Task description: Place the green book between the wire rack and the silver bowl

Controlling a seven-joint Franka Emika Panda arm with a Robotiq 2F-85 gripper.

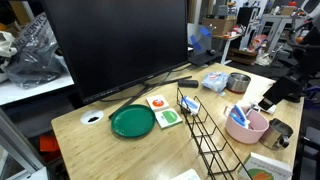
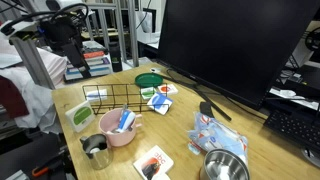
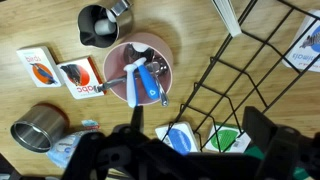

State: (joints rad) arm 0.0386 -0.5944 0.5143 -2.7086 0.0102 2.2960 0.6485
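Pincer (image 3: 196,120): spread wide, empty, above wire rack (image 3: 250,80).
Green book (image 2: 80,116): upright at surface (image 2: 178,128) corner, near rack end.
Silver bowl (image 2: 225,166): toward opposite edge, well apart.

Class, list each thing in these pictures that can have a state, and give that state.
Robotiq gripper: open, empty.
Small thin pale yellow-green book: closed, standing upright.
Long black wire rack: upright.
Small round shiny silver bowl: upright, looks empty.
Pink round bowl: upright, holding blue utensils.
Round green plate: empty.
Large black monitor: screen dark.
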